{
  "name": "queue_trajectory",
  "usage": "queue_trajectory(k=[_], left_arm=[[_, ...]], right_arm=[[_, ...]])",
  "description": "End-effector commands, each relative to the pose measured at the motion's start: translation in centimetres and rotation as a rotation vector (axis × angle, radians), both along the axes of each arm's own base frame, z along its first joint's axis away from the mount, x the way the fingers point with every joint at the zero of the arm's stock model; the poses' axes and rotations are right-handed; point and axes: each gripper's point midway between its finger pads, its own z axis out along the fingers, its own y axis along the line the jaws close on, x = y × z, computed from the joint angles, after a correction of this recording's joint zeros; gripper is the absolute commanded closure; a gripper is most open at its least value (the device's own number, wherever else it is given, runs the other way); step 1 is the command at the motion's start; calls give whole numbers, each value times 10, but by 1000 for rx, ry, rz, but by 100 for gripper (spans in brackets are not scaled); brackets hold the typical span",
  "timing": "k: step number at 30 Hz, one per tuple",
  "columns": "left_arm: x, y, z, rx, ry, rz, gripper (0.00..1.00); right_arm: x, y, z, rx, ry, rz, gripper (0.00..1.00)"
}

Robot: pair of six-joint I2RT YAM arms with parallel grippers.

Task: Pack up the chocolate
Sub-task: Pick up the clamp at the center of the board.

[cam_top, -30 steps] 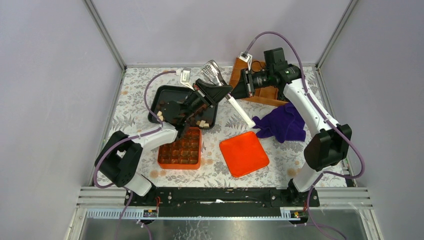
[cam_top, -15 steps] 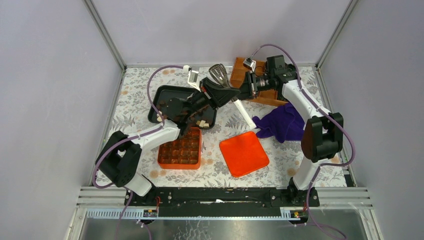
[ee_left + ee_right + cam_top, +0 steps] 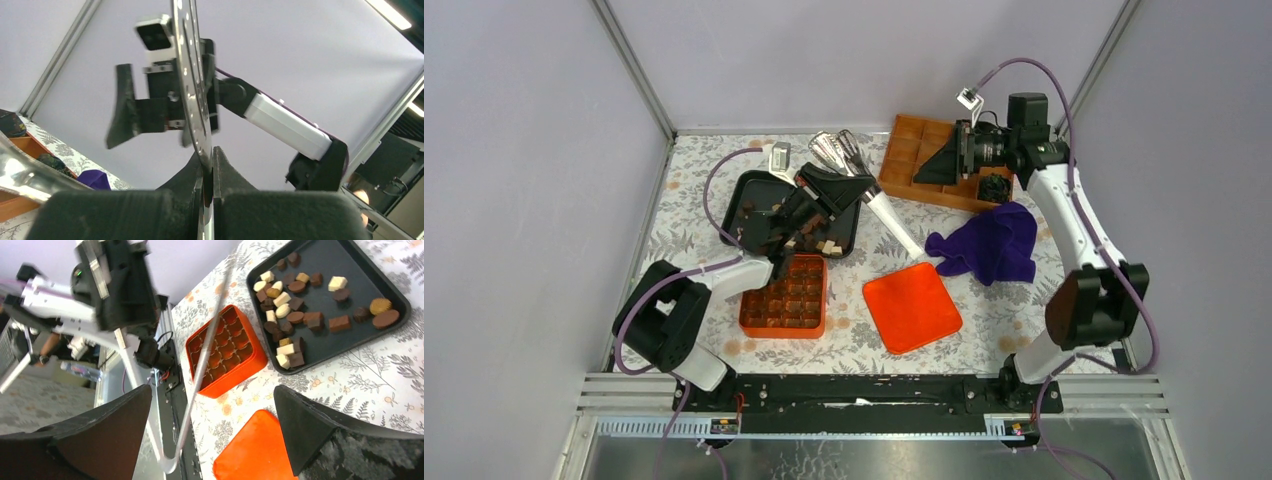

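Note:
The chocolate (image 3: 294,304), small dark, tan and cream pieces, lies loose in a black tray (image 3: 403,311), also seen from above (image 3: 742,187). Empty cells fill the orange box (image 3: 785,296) just in front of the tray. My left gripper (image 3: 856,186) hovers over the tray's right side, shut on metal tongs (image 3: 894,222) with a white handle. In the left wrist view the tongs' blade (image 3: 192,100) is pinched between the fingers of that gripper (image 3: 209,170). My right gripper (image 3: 946,160) is open over the wooden tray, apart from the tongs. In its own view the right gripper (image 3: 210,435) has wide jaws with nothing held.
An orange lid (image 3: 911,305) lies right of the orange box. A purple cloth (image 3: 989,245) sits at the right, beside a wooden compartment tray (image 3: 919,145) at the back. Enclosure walls and frame posts ring the floral table.
My right gripper has opened, released the tongs and drawn back to the right over the wooden tray. The left gripper keeps the tongs, which have swung slightly.

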Motion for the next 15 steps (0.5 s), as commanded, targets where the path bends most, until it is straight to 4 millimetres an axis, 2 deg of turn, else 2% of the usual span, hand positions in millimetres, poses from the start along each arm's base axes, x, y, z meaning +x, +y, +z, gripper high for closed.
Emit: queue_trajectory(k=[1,5,7,11,15], left_arm=[[-3,17,25,-107,-60,52,100],[1,17,30,-114,-70,68,100],[2,18,33,-119,-79,84,100],[-1,24,42,-132,-108,118,100],[-5,25,48,-144,-123,131,100]], right_arm=[[-43,13,33,50,-178,107,0],[-66,36,12,-31,-175,154,0],[-72,46,2,-82,-184,155,0],[-68,54,-12,-156,-173,108,0],[-65,59,-14,-171,-163,99,0]])
